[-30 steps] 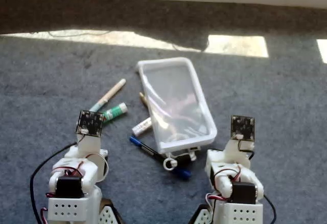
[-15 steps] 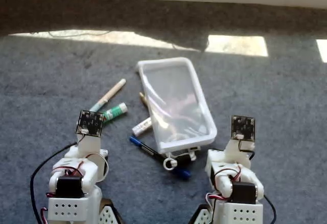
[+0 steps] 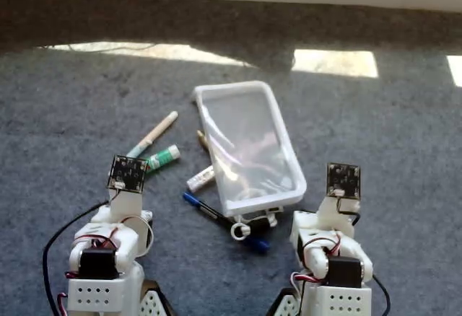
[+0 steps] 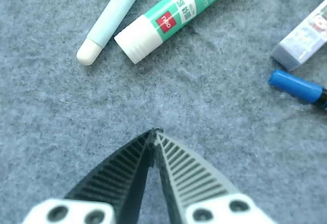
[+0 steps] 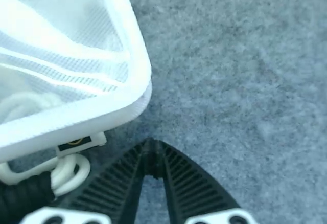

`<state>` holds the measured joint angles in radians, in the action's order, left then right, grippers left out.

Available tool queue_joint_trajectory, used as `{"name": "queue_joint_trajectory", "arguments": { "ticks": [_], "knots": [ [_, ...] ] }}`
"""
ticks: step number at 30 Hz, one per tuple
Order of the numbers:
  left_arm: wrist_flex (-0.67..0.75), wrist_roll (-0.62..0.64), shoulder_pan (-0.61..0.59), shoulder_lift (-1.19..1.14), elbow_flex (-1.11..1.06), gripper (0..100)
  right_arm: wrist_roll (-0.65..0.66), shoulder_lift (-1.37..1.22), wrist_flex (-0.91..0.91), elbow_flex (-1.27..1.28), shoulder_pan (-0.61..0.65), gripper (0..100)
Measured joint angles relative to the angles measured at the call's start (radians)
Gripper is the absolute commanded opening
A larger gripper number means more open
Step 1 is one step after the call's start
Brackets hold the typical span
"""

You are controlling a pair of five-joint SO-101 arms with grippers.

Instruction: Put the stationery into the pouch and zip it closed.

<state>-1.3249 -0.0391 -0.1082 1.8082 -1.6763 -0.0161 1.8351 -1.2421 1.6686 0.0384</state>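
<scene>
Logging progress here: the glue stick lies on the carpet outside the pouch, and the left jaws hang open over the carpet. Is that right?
Not quite: the left wrist view shows the left jaws shut, not open. The glue stick does lie on the carpet outside the pouch.

A desk (image 3: 404, 150) covered in rough, fuzzy grey cloth carries a pouch (image 5: 61, 55) of translucent white mesh with smooth trim, a glossy plastic glue stick (image 4: 176, 17) and a shiny blue pen (image 4: 296, 86), beside matt, ribbed black plastic jaws.
</scene>
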Motion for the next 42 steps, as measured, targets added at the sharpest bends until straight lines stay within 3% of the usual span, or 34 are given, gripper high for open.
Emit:
{"name": "queue_joint_trajectory", "arguments": {
  "ticks": [39, 42],
  "knots": [
    [0.000, 0.000, 0.000, 0.000, 0.000, 1, 0.000, 0.000, 0.000, 0.000, 0.000, 0.6],
    [0.000, 0.000, 0.000, 0.000, 0.000, 1, 0.014, 0.000, 0.000, 0.000, -0.046, 0.5]
  ]
}}
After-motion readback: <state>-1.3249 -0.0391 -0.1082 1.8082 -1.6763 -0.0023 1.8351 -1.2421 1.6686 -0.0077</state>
